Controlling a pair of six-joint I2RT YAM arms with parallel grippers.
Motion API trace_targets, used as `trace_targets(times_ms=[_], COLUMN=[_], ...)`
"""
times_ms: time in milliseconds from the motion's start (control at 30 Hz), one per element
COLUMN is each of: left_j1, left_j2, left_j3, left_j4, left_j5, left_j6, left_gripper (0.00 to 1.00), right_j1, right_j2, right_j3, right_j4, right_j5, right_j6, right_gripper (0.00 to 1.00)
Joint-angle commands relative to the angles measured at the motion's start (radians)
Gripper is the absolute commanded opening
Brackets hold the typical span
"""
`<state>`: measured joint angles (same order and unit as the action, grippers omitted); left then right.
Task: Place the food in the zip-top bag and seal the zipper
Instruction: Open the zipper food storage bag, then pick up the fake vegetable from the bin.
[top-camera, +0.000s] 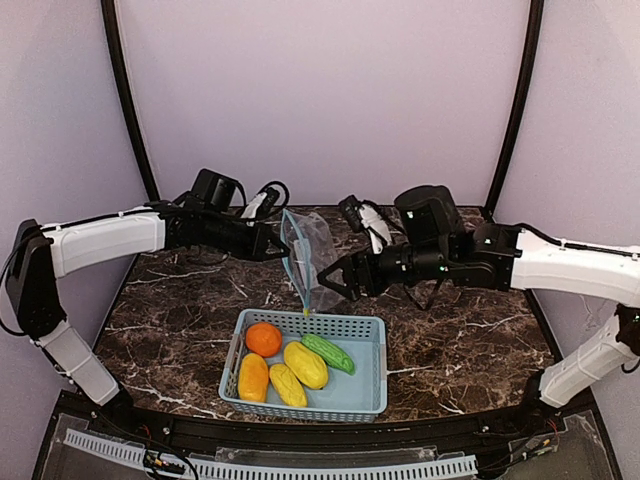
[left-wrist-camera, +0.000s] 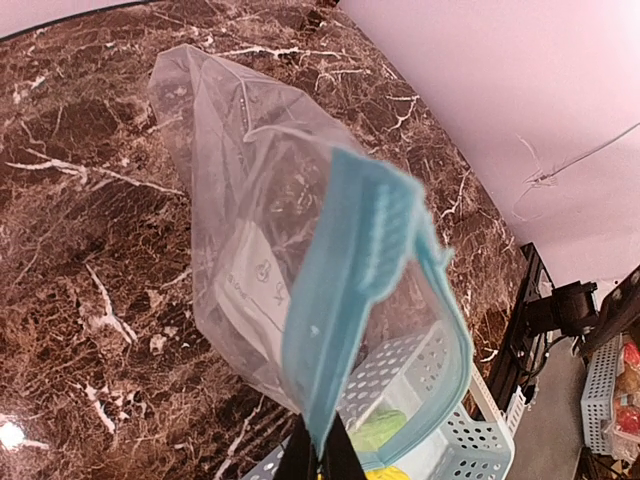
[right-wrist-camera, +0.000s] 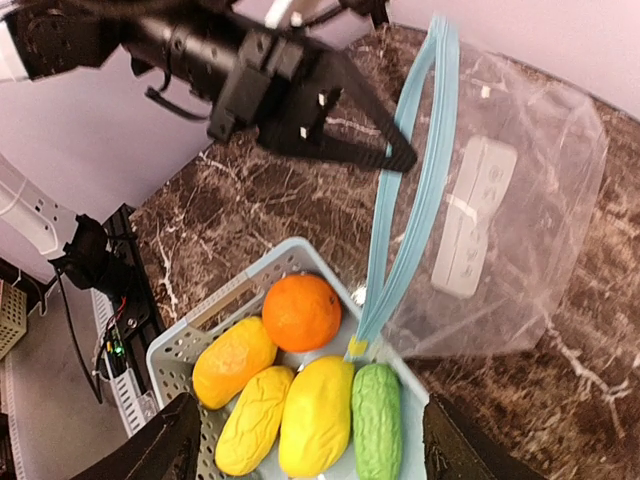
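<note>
Position check: we see the left gripper (top-camera: 281, 247) clenched on the blue zipper (top-camera: 297, 285) of the clear bag (top-camera: 315, 240). The bag hangs above the marble table (top-camera: 170, 320), with the zipper edge running top to bottom. Just in front of the bag sits the blue basket (top-camera: 378, 372). It holds all the food: the orange (top-camera: 264, 339), three yellow fruits (top-camera: 305, 364) and the green pod (top-camera: 328, 352). To the right, we find the right gripper (top-camera: 326, 280) released, jaws spread wide, close beside the bag's lower part, above the basket's far rim.
</note>
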<state>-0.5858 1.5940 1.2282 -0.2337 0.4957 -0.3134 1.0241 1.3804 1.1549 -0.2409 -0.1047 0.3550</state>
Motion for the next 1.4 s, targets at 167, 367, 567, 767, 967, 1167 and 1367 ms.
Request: trace_targets(times_ms=[167,367,567,767,967,1167,1367], left_j1=[0.015,0.015,0.017,0.016,0.016,0.016,0.015], left_j2=[-0.108,-0.119,-0.118,-0.115,-0.112,-0.112,-0.114], left_j3=[-0.008,-0.008,-0.008,-0.008,-0.009,-0.009,-0.009], left_j4=[-0.001,-0.010,-0.010,-0.011,-0.009,-0.009,-0.009], left_j5=[-0.061,-0.086,-0.086,-0.082,-0.077,-0.072,-0.072], left_j6=[0.054,0.066,0.066,0.065,0.061,0.060,0.059], left_gripper=[0.01,0.01,0.01,0.01,0.01,0.01,0.01], right_j1=[0.124,0.143,0.142,0.143,0.138,0.134,0.133], right_j2=[0.095,0.209,0.312,0.377,0.411,0.451,0.488], right_j3=[-0.101,-0.084,-0.062,-0.028,-0.007,0.028,0.051], right_j4=[-0.062,-0.089,-0.101,-0.129,-0.137,-0.134,-0.128], right_j5=[0.032,0.052,0.136,0.194,0.227,0.232,0.229], right_j6=[0.067,0.063,0.028,0.001,-0.012,-0.026,-0.034], right_gripper=[0.62,0.56,0.51,0.47,0.47,0.50,0.50])
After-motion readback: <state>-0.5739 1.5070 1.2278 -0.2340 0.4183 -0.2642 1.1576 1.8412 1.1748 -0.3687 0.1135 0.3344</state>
